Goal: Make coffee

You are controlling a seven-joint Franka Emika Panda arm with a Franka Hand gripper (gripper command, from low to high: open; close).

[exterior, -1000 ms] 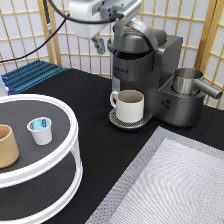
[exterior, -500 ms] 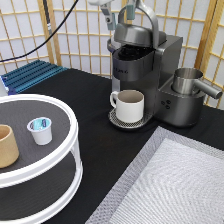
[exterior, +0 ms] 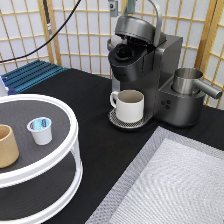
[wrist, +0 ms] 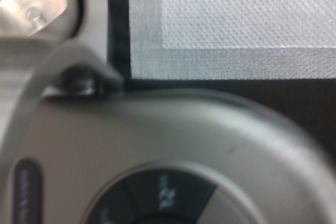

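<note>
The coffee [exterior: 40, 129], a small white pod with a blue foil top, stands on the upper tier of a round white stand [exterior: 65, 156] at the exterior view's left. A cream mug [exterior: 129, 105] sits on the drip tray of the grey coffee machine [exterior: 150, 75]. The machine's lid [exterior: 136, 29] is raised, its handle arches upward and the pod chamber [exterior: 122, 52] shows open. Only a bit of my gripper [exterior: 126, 5] shows at the exterior view's top edge, at that handle's left side. The wrist view is filled by the machine's lid [wrist: 172, 150] from close by.
A tan handleless cup [exterior: 6, 146] stands left of the pod on the stand. A metal pitcher [exterior: 188, 81] sits on the machine's right side. A blue rack [exterior: 31, 74] lies at the back left, a grey mat [exterior: 170, 185] at the lower right.
The arm has risen from in front of the machine's top to the exterior view's top edge. The machine's lid and handle have swung up and open.
</note>
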